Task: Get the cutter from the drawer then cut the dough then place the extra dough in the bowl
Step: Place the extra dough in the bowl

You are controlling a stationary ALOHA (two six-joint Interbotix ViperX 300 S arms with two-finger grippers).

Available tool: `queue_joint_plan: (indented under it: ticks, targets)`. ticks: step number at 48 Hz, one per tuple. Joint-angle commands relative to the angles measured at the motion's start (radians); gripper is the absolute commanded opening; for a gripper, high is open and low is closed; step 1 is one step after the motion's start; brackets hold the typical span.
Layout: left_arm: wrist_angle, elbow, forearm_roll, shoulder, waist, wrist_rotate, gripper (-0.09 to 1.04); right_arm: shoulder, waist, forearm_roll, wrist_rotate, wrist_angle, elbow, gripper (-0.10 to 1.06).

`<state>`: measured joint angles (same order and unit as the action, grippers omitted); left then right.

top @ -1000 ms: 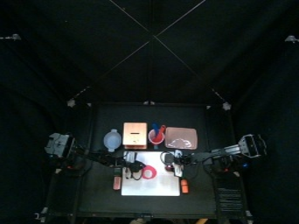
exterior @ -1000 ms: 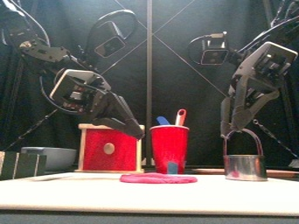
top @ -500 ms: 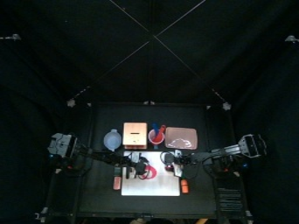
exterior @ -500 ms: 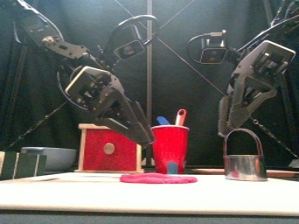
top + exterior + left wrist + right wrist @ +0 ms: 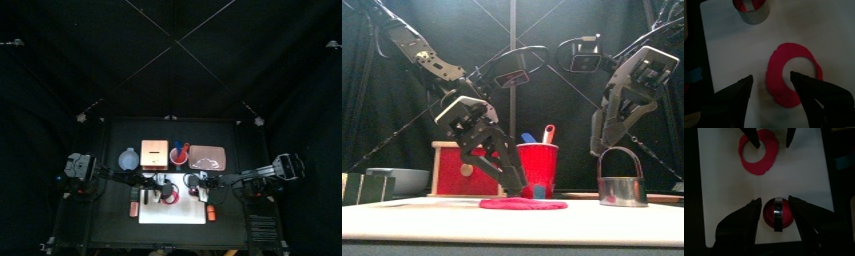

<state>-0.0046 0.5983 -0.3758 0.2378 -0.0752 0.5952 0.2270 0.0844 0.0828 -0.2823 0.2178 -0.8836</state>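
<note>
1. Two grippers hang low over the white cutting board [image 5: 174, 216] at the table's front, the left arm reaching in from the left and the right arm from the right.
2. The left gripper [image 5: 771, 76] has its jaws spread wide and holds nothing. In its wrist view the jaws straddle one side of the flat ring of red dough [image 5: 776, 88].
3. From the front, the left gripper's tips sit just above the ring [image 5: 523, 204]. Whether they touch it cannot be told.
4. The ring lies flat near the middle of the board, with the white surface showing through its round hole.
5. The right gripper [image 5: 775, 199] is also parted and empty, with one jaw on either side of the round metal cutter with a flat metal strap handle [image 5: 777, 214].
6. The cutter [image 5: 623, 190] stands upright on the board's right part, apart from the ring. Its handle arches up under the right gripper, and red dough fills its inside.
7. Behind the board, from left to right, stand the blue-grey bowl [image 5: 396, 182], the pale wooden box with a red drawer front [image 5: 460, 168] and a red cup [image 5: 537, 168] holding toy knives.
8. A flat pink tray [image 5: 209, 157] lies to the right of the cup.
</note>
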Motion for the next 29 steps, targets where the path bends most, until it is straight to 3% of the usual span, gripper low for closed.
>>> queue_joint_plan:
  ticks: [1, 15, 29]
  targets:
    - [-0.002, -0.018, 0.012, -0.009, 0.009, -0.002, 0.92, 0.014, 0.002, 0.000, 0.000, -0.009, 0.015, 0.83]
    - [0.032, -0.021, 0.040, 0.000, 0.003, 0.000, 0.79, 0.012, 0.002, 0.000, 0.000, -0.009, 0.006, 0.83]
    - [0.069, -0.025, 0.040, 0.002, 0.002, -0.002, 0.78, 0.008, 0.002, -0.003, 0.000, -0.009, 0.002, 0.83]
